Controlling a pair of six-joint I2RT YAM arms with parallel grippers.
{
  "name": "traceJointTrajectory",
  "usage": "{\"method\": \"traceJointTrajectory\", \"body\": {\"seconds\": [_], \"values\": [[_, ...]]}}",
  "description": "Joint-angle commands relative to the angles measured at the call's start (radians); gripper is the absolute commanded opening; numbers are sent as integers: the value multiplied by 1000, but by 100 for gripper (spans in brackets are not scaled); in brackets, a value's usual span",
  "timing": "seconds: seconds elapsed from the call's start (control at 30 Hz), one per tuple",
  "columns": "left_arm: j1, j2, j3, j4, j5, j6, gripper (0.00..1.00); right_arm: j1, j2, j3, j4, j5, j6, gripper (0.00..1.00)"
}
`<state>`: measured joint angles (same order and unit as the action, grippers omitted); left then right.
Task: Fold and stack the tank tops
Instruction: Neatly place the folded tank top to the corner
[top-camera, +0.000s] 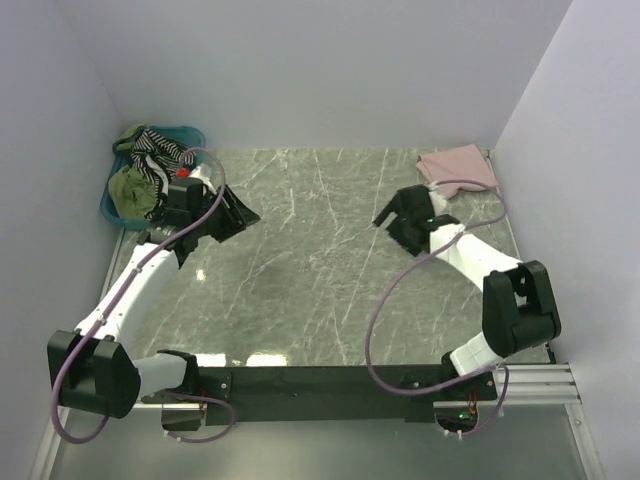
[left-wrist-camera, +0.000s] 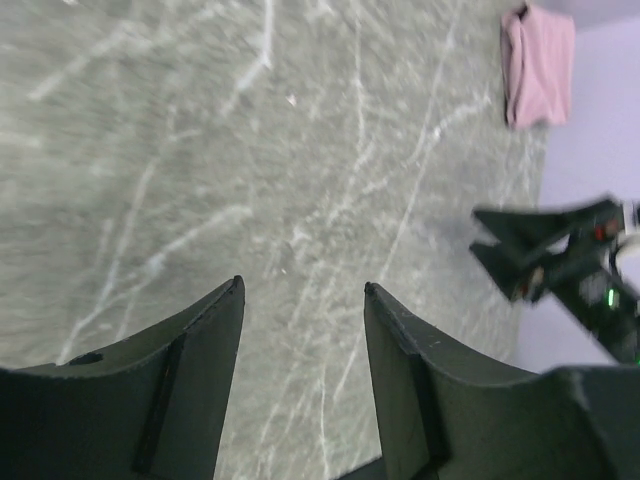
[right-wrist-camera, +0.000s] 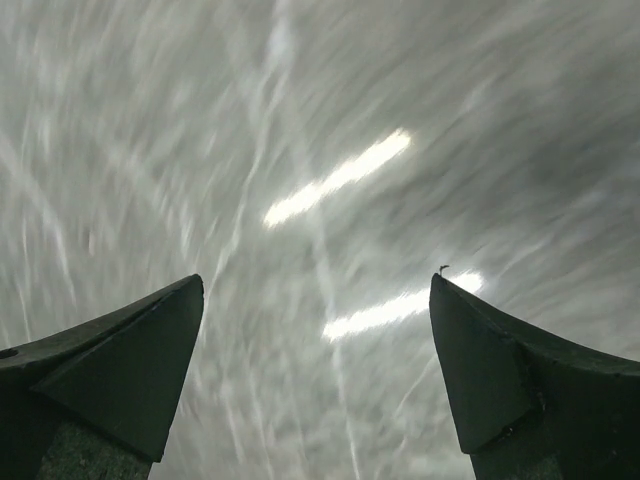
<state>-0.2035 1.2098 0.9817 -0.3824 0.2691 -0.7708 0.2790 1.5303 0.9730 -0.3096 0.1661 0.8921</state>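
Shows the pink tank top (top-camera: 457, 166) folded in the far right corner of the surface (top-camera: 320, 270), with the striped top (top-camera: 155, 145) and green top (top-camera: 130, 188) in the basket (top-camera: 190, 131) at far left. Shows left fingers (left-wrist-camera: 195, 370) and right fingers (right-wrist-camera: 130, 360) released, grasping nothing.

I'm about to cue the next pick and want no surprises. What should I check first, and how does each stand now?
1. Left gripper open, empty: ok.
2. Right gripper open, empty: ok.
3. Pink tank top folded, at the far right corner: ok.
4. Striped tank top and olive tank top out of the teal basket: not ok, both lie in it.
5. More tops beneath them: cannot tell.
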Motion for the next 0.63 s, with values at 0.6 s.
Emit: {"method": "traceJointTrajectory", "body": {"seconds": [0.6], "values": [[23, -107, -158, 40, -149, 5, 57, 276, -332, -146, 87, -11, -271, 100]]}}
